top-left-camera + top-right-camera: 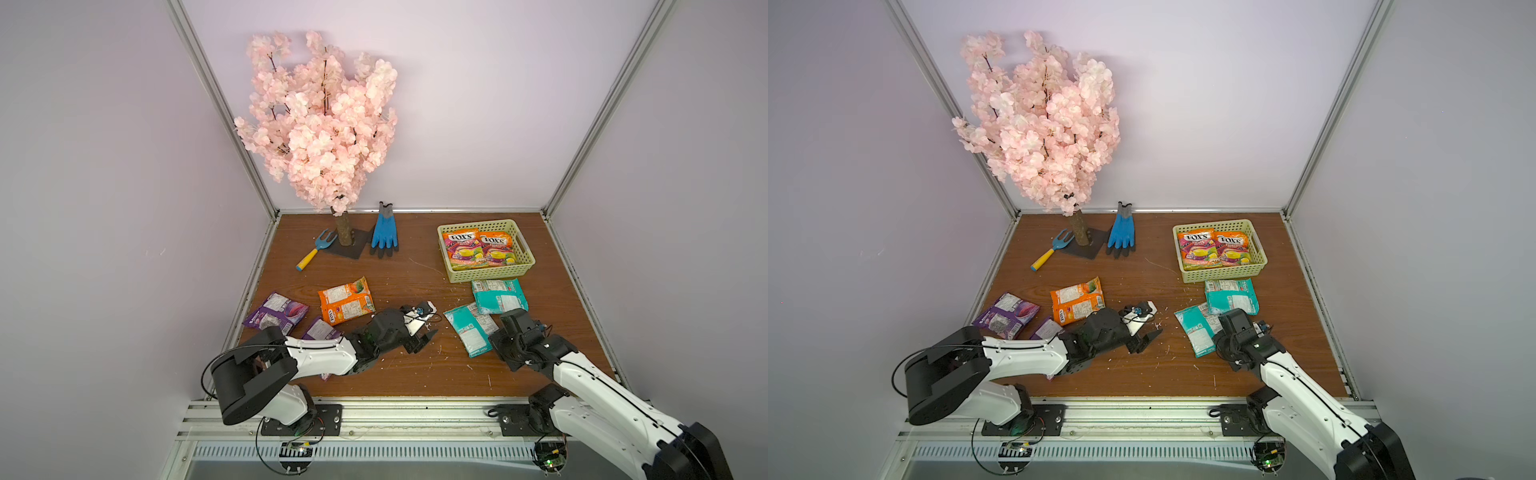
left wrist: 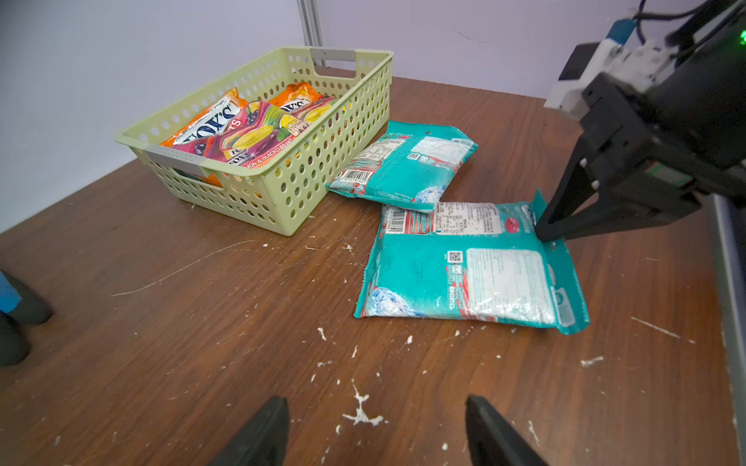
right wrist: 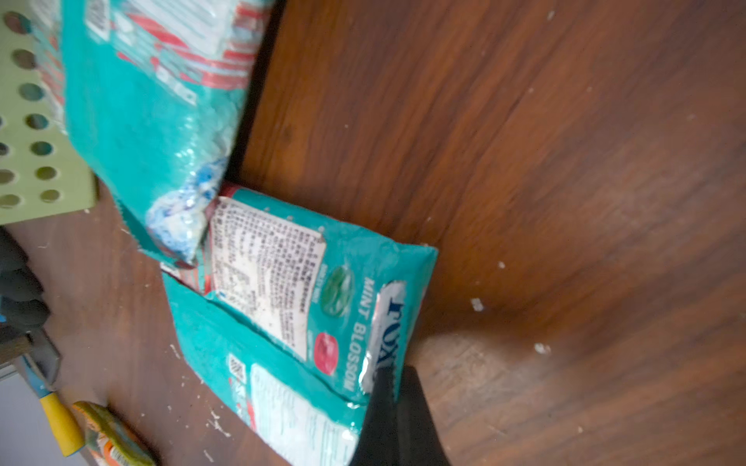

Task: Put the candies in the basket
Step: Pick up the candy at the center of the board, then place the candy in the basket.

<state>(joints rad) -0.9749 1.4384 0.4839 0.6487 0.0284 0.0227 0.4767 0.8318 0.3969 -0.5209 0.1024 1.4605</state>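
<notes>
The pale green basket (image 1: 490,275) stands at the back right with two orange candies packets (image 1: 463,249) (image 2: 226,125) lying in it. One teal packet (image 1: 498,295) lies just in front of the basket. A second teal packet (image 1: 469,332) (image 2: 464,278) lies nearer, label side up. My right gripper (image 2: 545,234) (image 3: 393,375) is shut on the edge seam of this nearer packet. An orange packet (image 1: 345,300) and two purple packets (image 1: 276,316) (image 1: 320,330) lie on the left. My left gripper (image 1: 424,338) (image 2: 375,403) hovers open over bare table with nothing between its fingers.
A pink blossom tree (image 1: 324,124) on a dark base stands at the back left. Beside it lie a blue glove (image 1: 384,232) and a small blue fork with a yellow handle (image 1: 318,249). White crumbs dot the wooden table (image 1: 415,374). Walls enclose three sides.
</notes>
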